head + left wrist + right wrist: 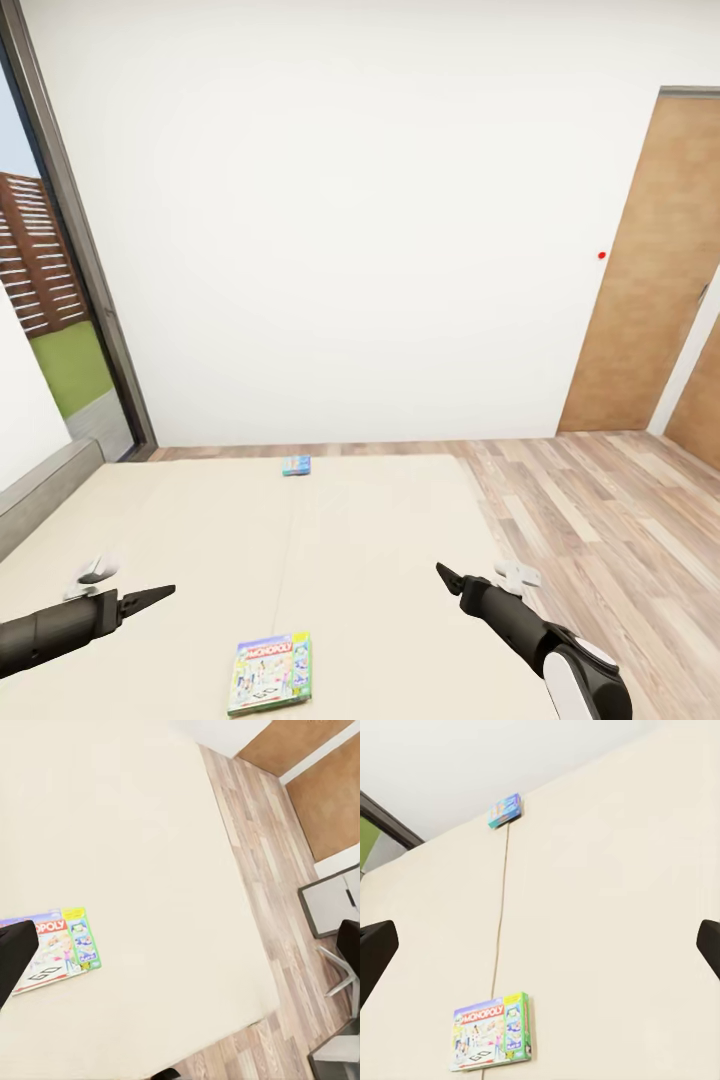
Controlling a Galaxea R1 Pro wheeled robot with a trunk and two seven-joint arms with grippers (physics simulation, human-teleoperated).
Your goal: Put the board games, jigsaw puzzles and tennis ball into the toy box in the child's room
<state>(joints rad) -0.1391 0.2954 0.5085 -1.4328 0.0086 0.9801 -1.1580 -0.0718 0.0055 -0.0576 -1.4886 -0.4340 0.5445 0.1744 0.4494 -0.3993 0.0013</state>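
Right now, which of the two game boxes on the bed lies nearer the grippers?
The Monopoly box, green-edged, lies on the bed between the two arms. The small blue box sits at the bed's far edge by the wall.

The green-edged game box (269,673) lying flat on the bed (380,560) carries "MONOPOLY" across a red band on its lid. The smaller blue box (296,465) at the bed's far edge has lettering too small to read.
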